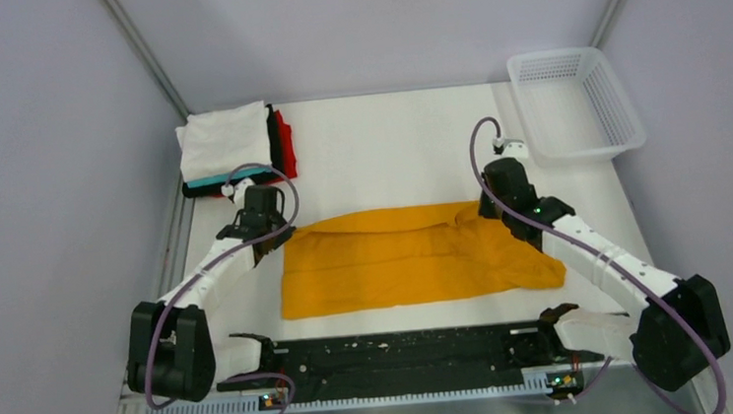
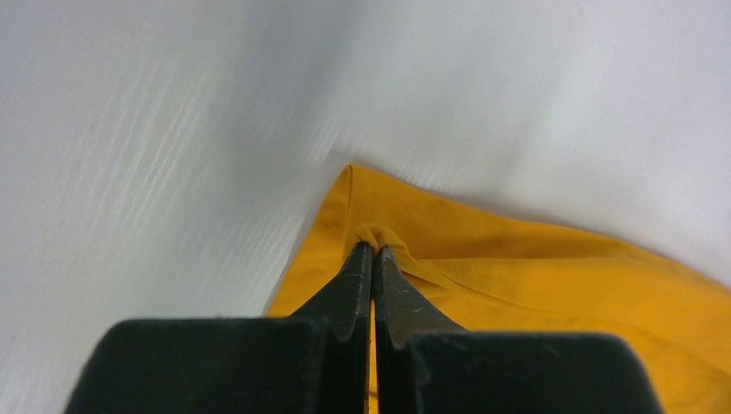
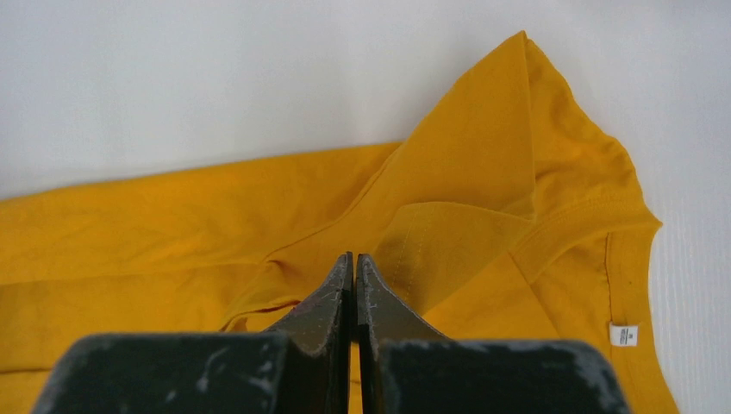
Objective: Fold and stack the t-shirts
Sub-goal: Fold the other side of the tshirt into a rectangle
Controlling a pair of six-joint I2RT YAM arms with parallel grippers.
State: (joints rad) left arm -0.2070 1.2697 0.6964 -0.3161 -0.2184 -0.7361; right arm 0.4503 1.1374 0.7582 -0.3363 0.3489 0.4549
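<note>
The orange-yellow shirt [image 1: 416, 257] is lying across the middle of the table [image 1: 386, 131], stretching sideways between the two arms. Its far long edge looks doubled over. The left gripper [image 2: 373, 252] is pinching a small pucker of cloth right at the shirt's far-left corner, its jaws pressed together on the fabric. The right gripper [image 3: 354, 260] is clamping the cloth the same way at the far-right end, where a sleeve flap is lying folded over near the collar and the little white tag [image 3: 622, 335].

To my eye they are working on a lengthwise fold. To do it well, both arms should rise together and level, with the edge taut between them, and lay it evenly along the near edge. They should lift only enough that the rest of the shirt is not dragging. The bunching at the sleeve wants tucking inside the fold.

I am not managing to tell how many layers each pinch is taking, since the fingertips are covering the spot. The right arm is partly hiding the shirt's far-right end from above. The stack of folded shirts [image 1: 230, 149] is sitting at the far-left corner, white on top with teal, black and red edges peeking out, and I cannot count the pieces. A white mesh basket [image 1: 624, 137] is standing at the far right.
</note>
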